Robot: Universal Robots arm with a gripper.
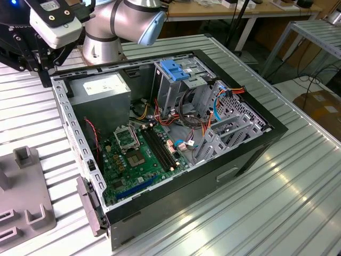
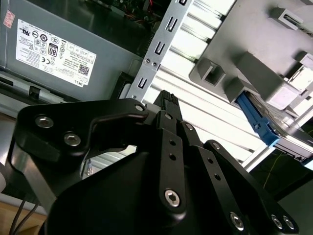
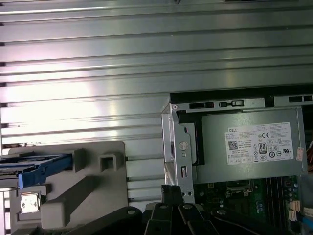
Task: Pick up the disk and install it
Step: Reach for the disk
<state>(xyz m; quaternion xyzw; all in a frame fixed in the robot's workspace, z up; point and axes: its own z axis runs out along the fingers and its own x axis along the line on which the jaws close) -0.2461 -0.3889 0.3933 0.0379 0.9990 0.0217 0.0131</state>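
Currently gripper looks closed and empty near chassis edge; disk sits well apart on fixture. Risk: clipping chassis, or arriving closed.

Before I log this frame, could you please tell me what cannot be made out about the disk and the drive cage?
Disk: the first wrist view's edge cuts it off; in the second wrist view the grey fixture covers part of it.
Drive cage interior: in the exterior view its blue bracket and cables hide it.
Table beneath the hand: hidden by the hand's own black body in the second wrist view.
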